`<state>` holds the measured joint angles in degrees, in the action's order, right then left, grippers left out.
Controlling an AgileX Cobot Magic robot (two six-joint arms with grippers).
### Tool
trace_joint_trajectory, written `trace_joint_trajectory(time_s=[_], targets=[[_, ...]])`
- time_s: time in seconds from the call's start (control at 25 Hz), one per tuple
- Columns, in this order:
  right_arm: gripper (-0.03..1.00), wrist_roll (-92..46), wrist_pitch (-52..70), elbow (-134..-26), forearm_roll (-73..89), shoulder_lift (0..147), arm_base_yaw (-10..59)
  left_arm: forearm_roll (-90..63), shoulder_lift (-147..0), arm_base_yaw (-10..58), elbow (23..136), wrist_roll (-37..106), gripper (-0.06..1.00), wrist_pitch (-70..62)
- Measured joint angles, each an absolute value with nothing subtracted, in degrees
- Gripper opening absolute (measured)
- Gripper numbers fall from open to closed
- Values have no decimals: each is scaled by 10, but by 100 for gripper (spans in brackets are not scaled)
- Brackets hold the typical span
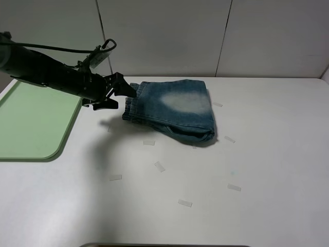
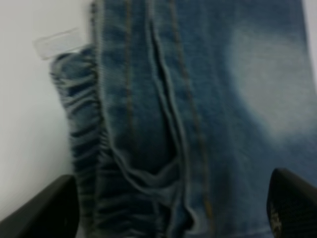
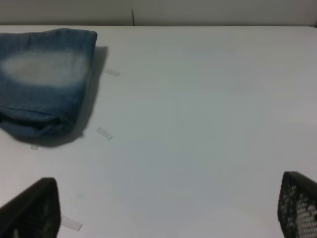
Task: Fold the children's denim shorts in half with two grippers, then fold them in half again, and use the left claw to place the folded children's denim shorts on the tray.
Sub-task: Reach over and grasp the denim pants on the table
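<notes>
Exterior high: the folded children's denim shorts [image 1: 172,109] lie on the white table [image 1: 257,170] at upper centre, right of the tray [image 1: 31,123]; the left claw [image 1: 121,95] gapes at their waistband edge, gripping nothing.
Left wrist: its fingers [image 2: 47,213] straddle the denim [image 2: 198,114], spread wide.
Right wrist: right claw [image 3: 168,208] wide apart and empty over bare table, shorts [image 3: 44,79] at upper left.

White tabletop [image 1: 267,170] carries several small clear tape strips [image 1: 160,166], scattered flat and apart from one another. Pale wall panels [image 1: 164,36] stand behind, with 2 dark vertical seams. Several tape strips lie on the table surface.
</notes>
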<state>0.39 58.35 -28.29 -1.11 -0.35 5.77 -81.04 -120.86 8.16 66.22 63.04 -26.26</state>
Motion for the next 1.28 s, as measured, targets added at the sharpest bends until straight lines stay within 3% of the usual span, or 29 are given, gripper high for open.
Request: trace_joint_trajectory(time_s=[0.36,1.12,1.28], targets=[[66,4,583,-283,-11,-4,58,-811,-1211,101,663,633,76,-180],[66,5,583,-283,-12,-4,58,-869,-1302,143,744,636,76,-187],[66,5,583,-283,-12,-4,58,-888,-1308,152,748,636,66,-183]])
